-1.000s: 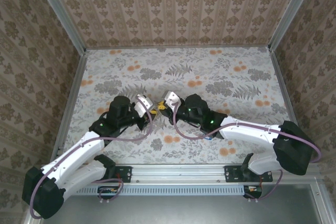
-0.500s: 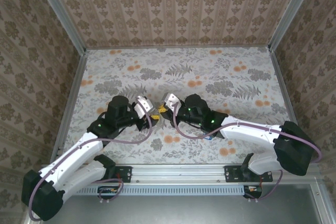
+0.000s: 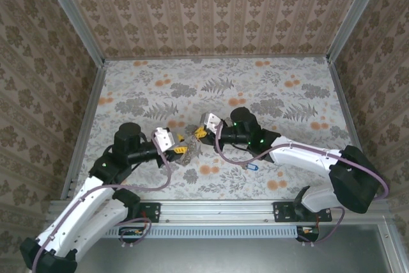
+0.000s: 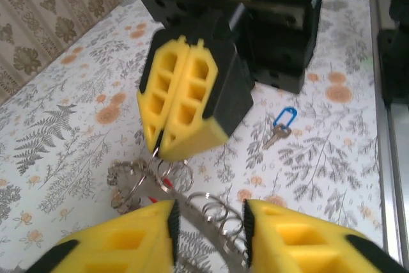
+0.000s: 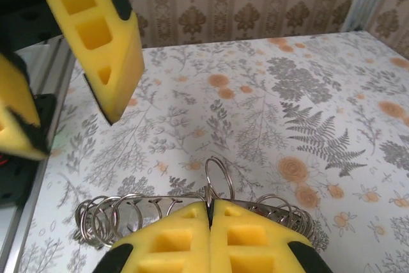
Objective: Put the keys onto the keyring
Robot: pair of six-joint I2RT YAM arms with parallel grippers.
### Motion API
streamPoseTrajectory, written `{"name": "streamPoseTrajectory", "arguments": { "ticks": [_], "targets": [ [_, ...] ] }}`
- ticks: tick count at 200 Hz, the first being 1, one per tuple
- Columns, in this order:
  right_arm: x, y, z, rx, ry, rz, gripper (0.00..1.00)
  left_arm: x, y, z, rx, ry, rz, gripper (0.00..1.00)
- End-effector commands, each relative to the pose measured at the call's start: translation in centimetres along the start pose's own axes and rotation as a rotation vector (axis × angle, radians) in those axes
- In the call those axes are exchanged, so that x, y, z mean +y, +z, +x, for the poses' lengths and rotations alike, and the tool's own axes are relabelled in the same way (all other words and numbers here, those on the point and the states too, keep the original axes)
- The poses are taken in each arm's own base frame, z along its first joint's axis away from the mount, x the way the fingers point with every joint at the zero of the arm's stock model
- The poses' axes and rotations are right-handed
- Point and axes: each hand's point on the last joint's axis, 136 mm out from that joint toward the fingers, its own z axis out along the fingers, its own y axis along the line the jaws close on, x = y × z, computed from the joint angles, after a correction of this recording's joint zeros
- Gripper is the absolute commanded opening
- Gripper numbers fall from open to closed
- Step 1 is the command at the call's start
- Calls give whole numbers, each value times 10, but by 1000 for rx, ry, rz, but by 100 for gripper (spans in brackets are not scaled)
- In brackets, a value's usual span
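While the right fingers (image 5: 166,247) clamped shut on the keyring (image 5: 105,218), seemingly steadying it, the left fingers (image 4: 128,247) straddled it part-open (grip unclear).

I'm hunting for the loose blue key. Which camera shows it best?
The left wrist view: the blue key lies alone on the table, blue head and metal blade distinct. The top external view gives a tiny blue speck beside the right arm.

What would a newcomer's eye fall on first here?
Two yellow-padded grippers, nose to nose at mid-table: the right gripper is shut on a tangle of silver rings, and the left gripper stands open close by it. A lone blue-headed key lies on the flowered table beside the right arm.
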Motion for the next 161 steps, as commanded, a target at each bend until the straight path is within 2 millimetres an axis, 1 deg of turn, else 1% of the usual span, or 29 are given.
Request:
{"name": "streamPoseTrajectory", "arguments": {
  "ticks": [1,10,39,69,97,111,122,136,139,159,161],
  "targets": [
    [22,-10,-23,-56,-94,-153,0,-14,-4,-4,-11,23,96,25],
    [25,-10,-23,-50,-103,-173,0,-13,-3,-5,-15,26,104,23],
    [26,-8,-25,-57,-120,-192,0,-7,7,-2,3,16,117,23],
    [29,-7,-25,-59,-124,-210,0,1,16,6,35,9,116,22],
    [31,-7,-23,-45,-125,-230,0,20,20,11,64,21,22,26],
    [33,-7,-22,-40,-128,-240,0,39,20,15,92,27,-84,29],
    [35,-7,-22,-41,-128,-247,0,47,19,14,93,32,-128,29],
    [35,-7,-22,-39,-129,-247,0,46,19,9,67,42,-122,32],
    [34,-2,-14,-20,-115,-253,0,45,20,8,60,42,-115,33],
    [33,0,-12,-18,-113,-248,0,31,22,0,7,37,-29,36],
    [33,0,-11,-17,-113,-247,0,26,22,-2,-6,35,-3,36]
  ]
}}
